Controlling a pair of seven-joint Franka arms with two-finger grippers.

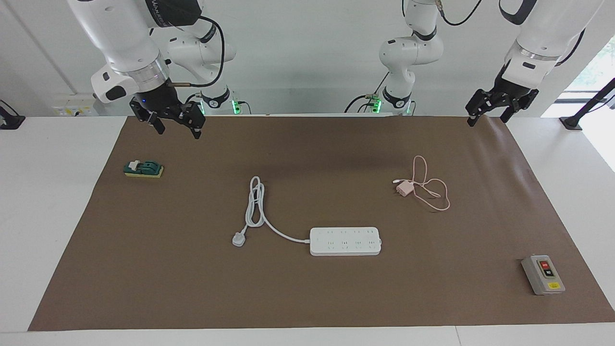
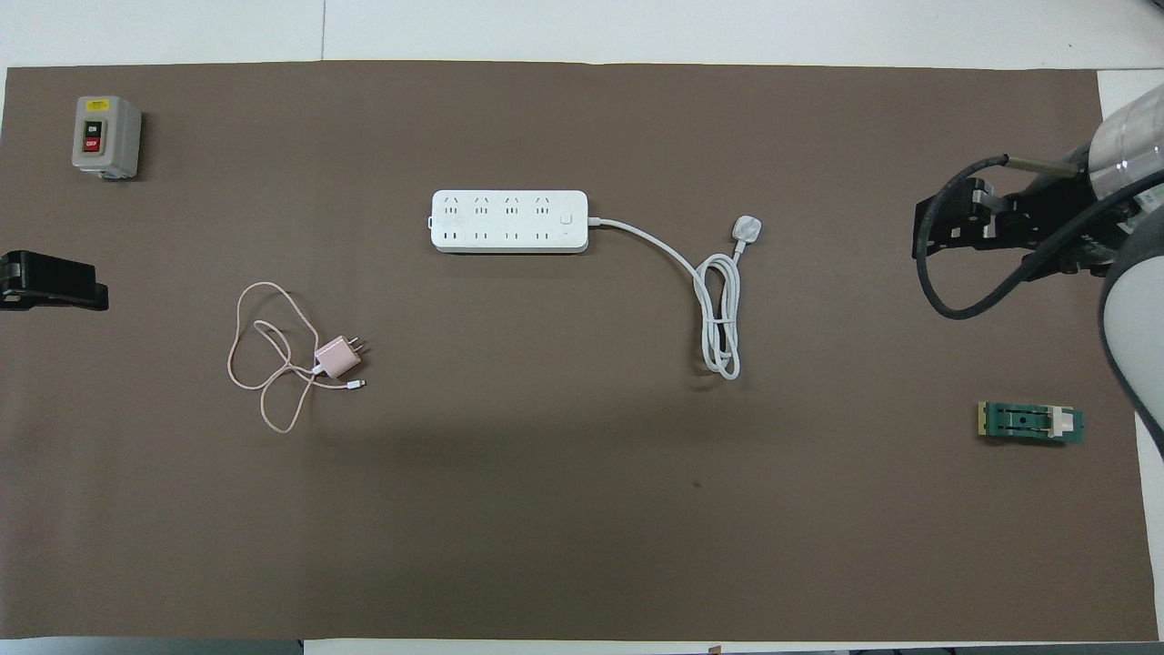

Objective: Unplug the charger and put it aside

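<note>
Both pincers hang released and empty above opposite ends of the brown-papered bench (image 1: 307, 298): left pincer (image 1: 486, 113), right pincer (image 1: 175, 122). By the look of it the small pale pink cube charger (image 1: 404, 188) already lies unplugged, cable looped beside it, well apart from the long white power strip (image 1: 345, 240) and nearer the robots. Any further move should grip the cube, not the cable. Nothing blocks it; grey switch box (image 1: 543, 274) and green-yellow block (image 1: 143, 168) sit well apart.
</note>
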